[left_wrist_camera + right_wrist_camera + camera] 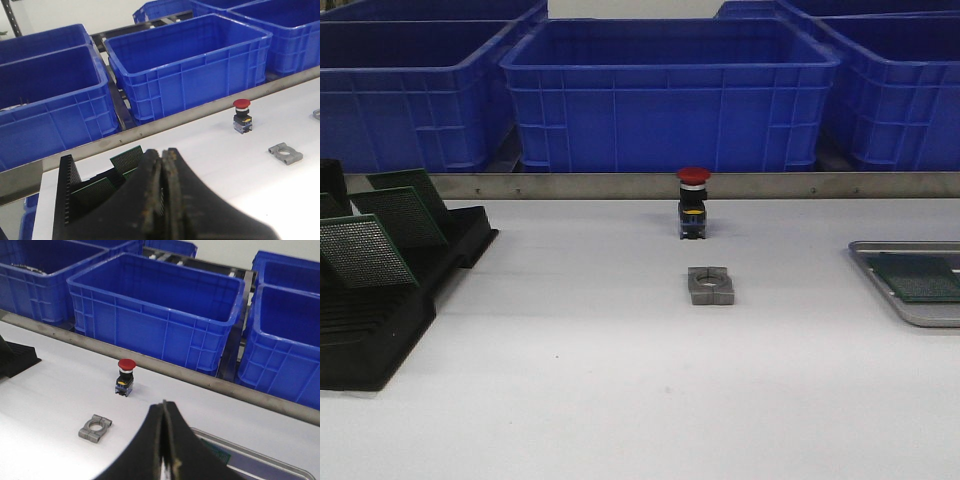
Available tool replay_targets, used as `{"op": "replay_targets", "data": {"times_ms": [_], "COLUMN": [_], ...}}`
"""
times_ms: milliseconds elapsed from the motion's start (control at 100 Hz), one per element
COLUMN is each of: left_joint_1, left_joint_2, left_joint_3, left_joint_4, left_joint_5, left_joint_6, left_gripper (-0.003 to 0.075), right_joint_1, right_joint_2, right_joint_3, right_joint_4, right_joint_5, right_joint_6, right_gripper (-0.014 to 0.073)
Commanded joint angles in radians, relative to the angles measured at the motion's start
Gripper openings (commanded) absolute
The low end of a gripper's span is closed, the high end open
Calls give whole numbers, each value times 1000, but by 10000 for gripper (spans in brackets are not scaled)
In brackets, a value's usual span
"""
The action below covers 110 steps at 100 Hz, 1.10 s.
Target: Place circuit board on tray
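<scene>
A silver-grey metal tray (pixel 880 285) lies at the right edge of the table with a green circuit board (pixel 920 278) flat in it. The tray's rim also shows in the right wrist view (pixel 260 458), with a corner of the board (pixel 220 452) beside the fingers. Several more green circuit boards (pixel 365 250) stand tilted in a black slotted rack (pixel 380 335) at the left; they also show in the left wrist view (pixel 127 157). My left gripper (pixel 162 155) is shut and empty above the rack. My right gripper (pixel 164 406) is shut and empty near the tray. Neither gripper shows in the front view.
A red-capped push button (pixel 693 203) stands mid-table, with a grey metal clamp block (pixel 710 286) in front of it. Several big blue plastic bins (pixel 670 95) stand behind a metal rail (pixel 650 185) at the table's far edge.
</scene>
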Motion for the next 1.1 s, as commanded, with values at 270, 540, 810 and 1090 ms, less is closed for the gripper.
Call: {"op": "replay_targets", "data": {"times_ms": [270,540,810,1090], "left_joint_1": [3,3,3,17], "left_joint_2": [-160,-160,-160,-160], "left_joint_3": [64,66,66,110], "left_joint_4": [19,19,19,19], "left_joint_5": [-94,-94,-94,-133], "left_joint_6": [-14,-14,-14,-66], "left_gripper": [-20,-20,-20,-20], "right_joint_1": [3,3,3,3], "right_joint_2": [-156,-156,-156,-156], "right_joint_3": [36,36,36,36], "right_joint_4": [36,37,37,37], "right_joint_5": [-22,-15,-13,-12], "right_joint_6": [-10,-10,-10,-10], "right_gripper": [-61,-61,-61,-61]}}
